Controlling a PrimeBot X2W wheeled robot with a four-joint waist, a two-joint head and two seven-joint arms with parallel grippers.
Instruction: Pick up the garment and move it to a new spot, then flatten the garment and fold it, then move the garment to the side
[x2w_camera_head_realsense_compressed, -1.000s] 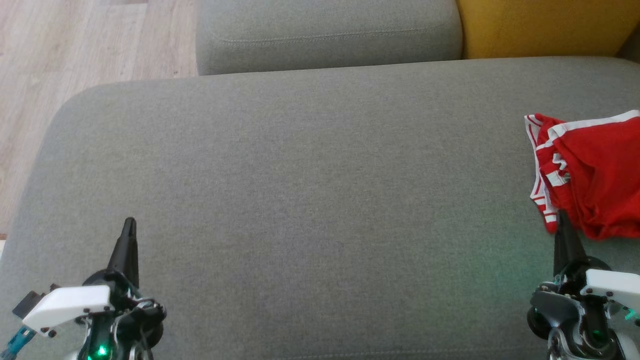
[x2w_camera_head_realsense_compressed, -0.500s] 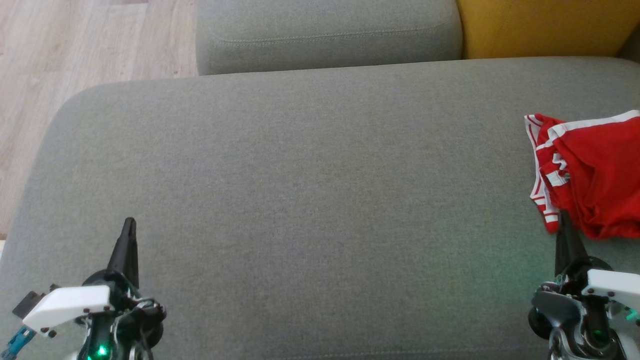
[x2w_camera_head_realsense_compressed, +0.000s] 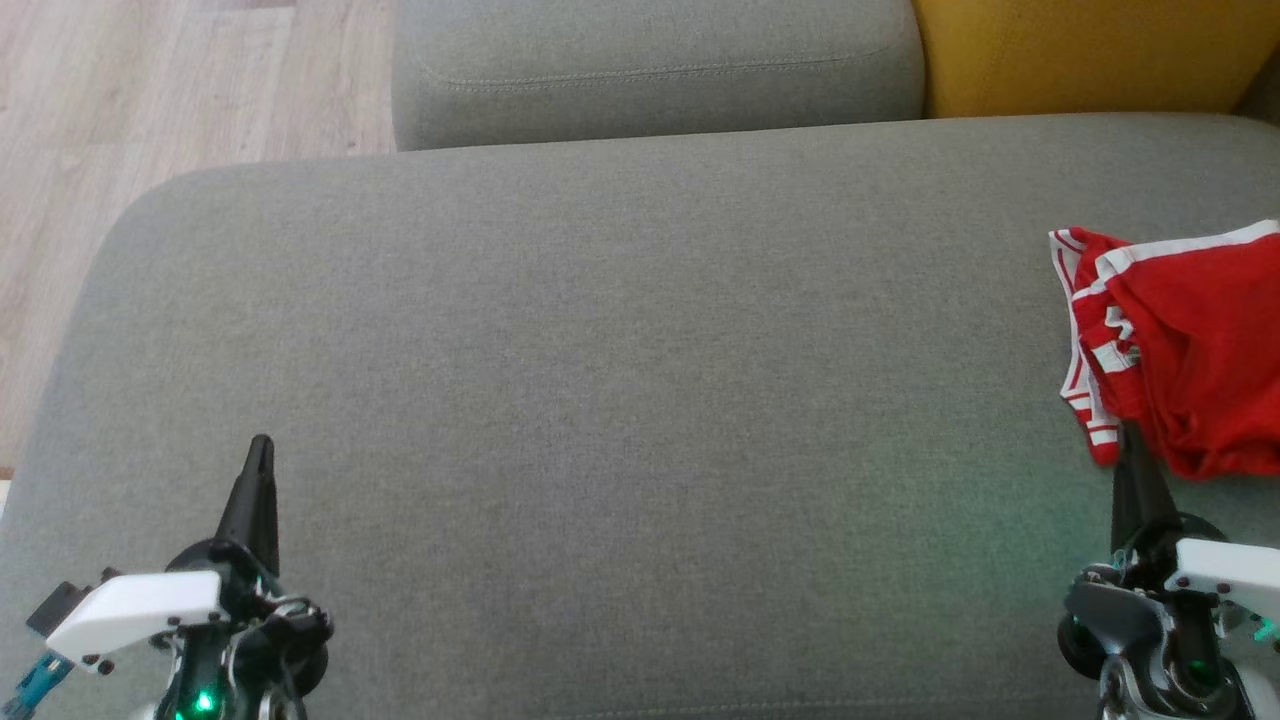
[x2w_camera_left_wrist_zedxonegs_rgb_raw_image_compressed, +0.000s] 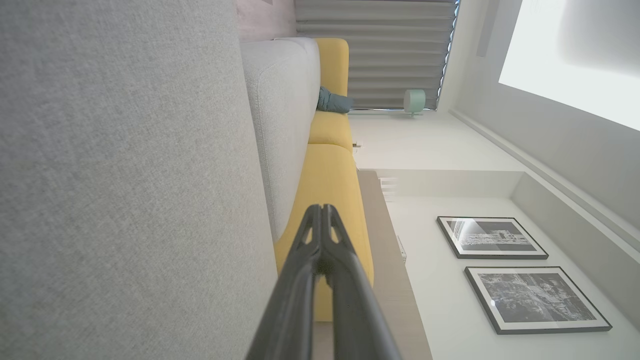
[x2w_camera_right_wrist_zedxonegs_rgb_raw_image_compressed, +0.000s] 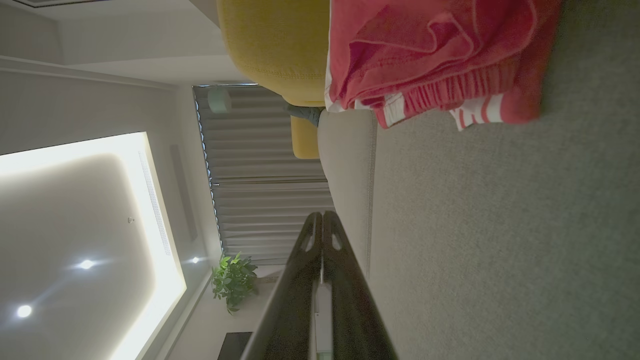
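Observation:
The garment (x2w_camera_head_realsense_compressed: 1190, 340) is red with white stripes and lies loosely folded at the right edge of the grey sofa seat (x2w_camera_head_realsense_compressed: 620, 380). In the right wrist view the garment (x2w_camera_right_wrist_zedxonegs_rgb_raw_image_compressed: 430, 55) is at the top. My right gripper (x2w_camera_head_realsense_compressed: 1128, 432) is shut with nothing in it, its tip just at the garment's near edge; the right gripper (x2w_camera_right_wrist_zedxonegs_rgb_raw_image_compressed: 322, 216) shows its fingers pressed together. My left gripper (x2w_camera_head_realsense_compressed: 260, 442) is shut and empty at the lower left over the seat, far from the garment. Seen from its own wrist, the left gripper (x2w_camera_left_wrist_zedxonegs_rgb_raw_image_compressed: 323, 209) has both fingers closed.
A grey back cushion (x2w_camera_head_realsense_compressed: 655, 65) and a yellow cushion (x2w_camera_head_realsense_compressed: 1090, 50) stand behind the seat. Wooden floor (x2w_camera_head_realsense_compressed: 120, 110) lies past the seat's left edge. The broad middle of the seat is bare fabric.

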